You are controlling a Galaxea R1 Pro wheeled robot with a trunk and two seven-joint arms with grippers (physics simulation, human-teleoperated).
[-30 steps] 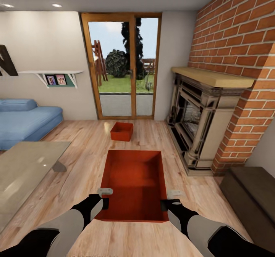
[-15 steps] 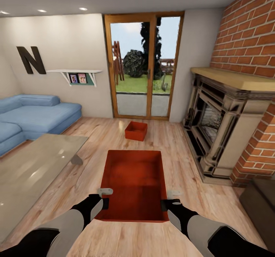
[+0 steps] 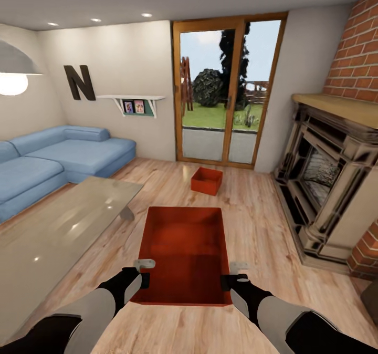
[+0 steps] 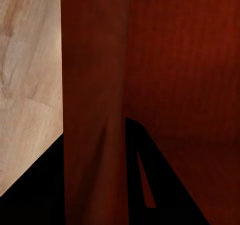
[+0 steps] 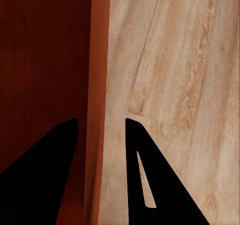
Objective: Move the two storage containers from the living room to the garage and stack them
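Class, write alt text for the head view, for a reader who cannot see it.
Both hands, left and right, grip the walls of a red bin held over a wood floor. A second bin sits by the glass door, with a blue sofa on the left and a fireplace on the right.

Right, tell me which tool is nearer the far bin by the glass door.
Right, narrowly. The right tool and left tool grip opposite walls of the near bin; the far bin lies ahead, slightly rightward.
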